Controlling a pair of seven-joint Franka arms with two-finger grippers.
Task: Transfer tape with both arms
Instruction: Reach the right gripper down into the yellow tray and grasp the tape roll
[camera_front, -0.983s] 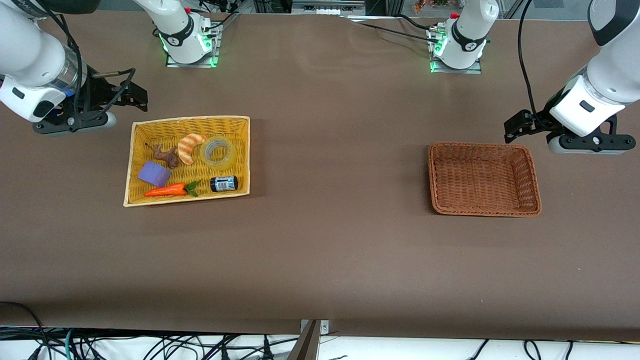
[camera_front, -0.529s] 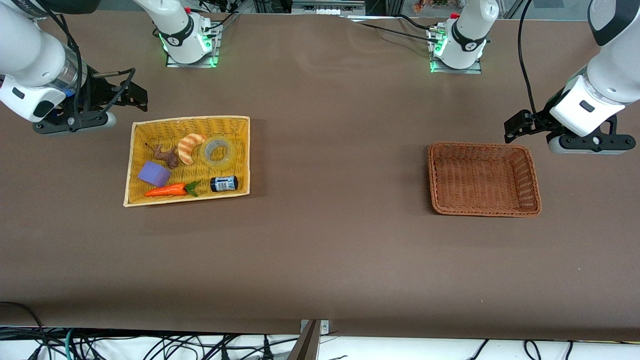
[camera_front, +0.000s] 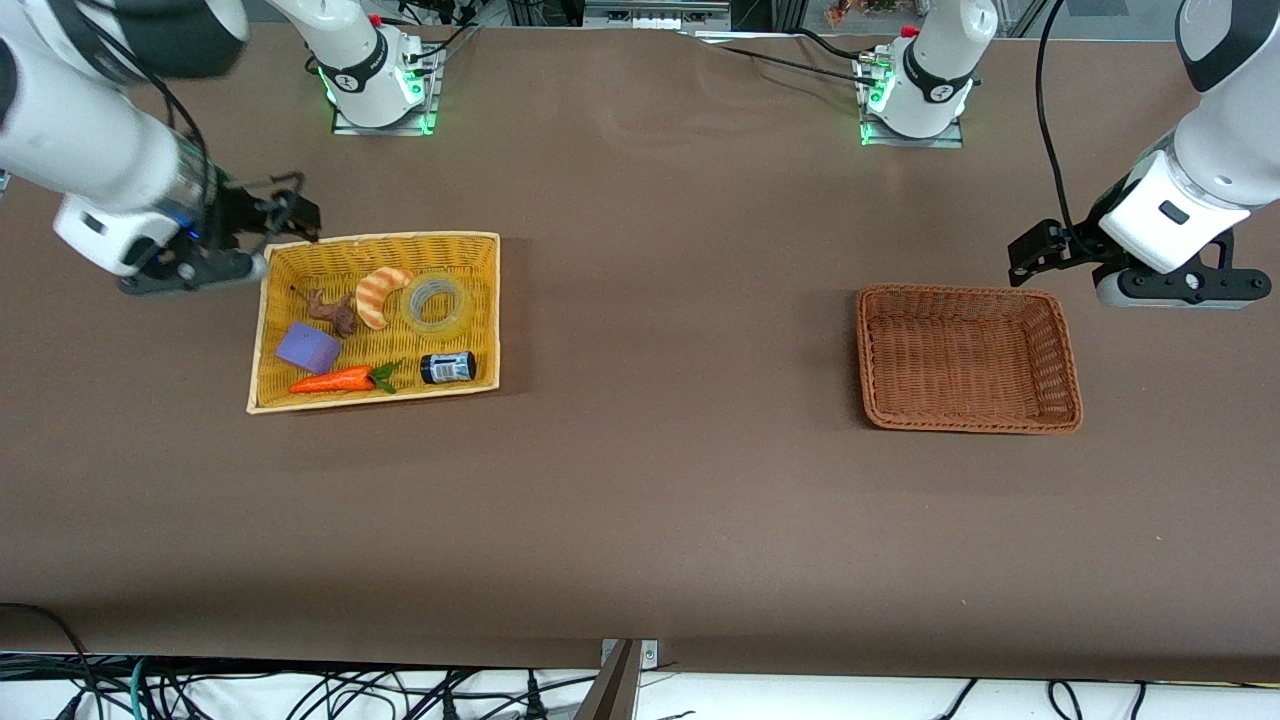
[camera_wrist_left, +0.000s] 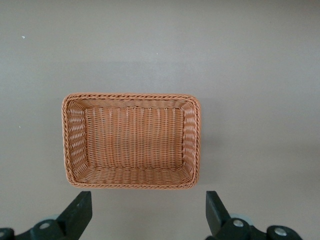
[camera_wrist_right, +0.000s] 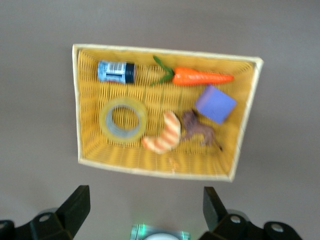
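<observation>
tape (camera_front: 435, 301): top open | croissant (camera_front: 379, 294) touching | can (camera_front: 447, 367) near

Tape (camera_front: 435, 302): laid flat in the tray (camera_front: 268, 330), beside the croissant toy (camera_front: 379, 295), farther from the front camera than the can (camera_front: 447, 367).
Basket (camera_front: 1068, 372): set on the worktop (camera_front: 660, 480) toward the left arm's end, well apart from the tray.

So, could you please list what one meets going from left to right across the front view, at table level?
Right gripper → yellow basket → purple block → croissant toy → tape → brown basket → left gripper.
</observation>
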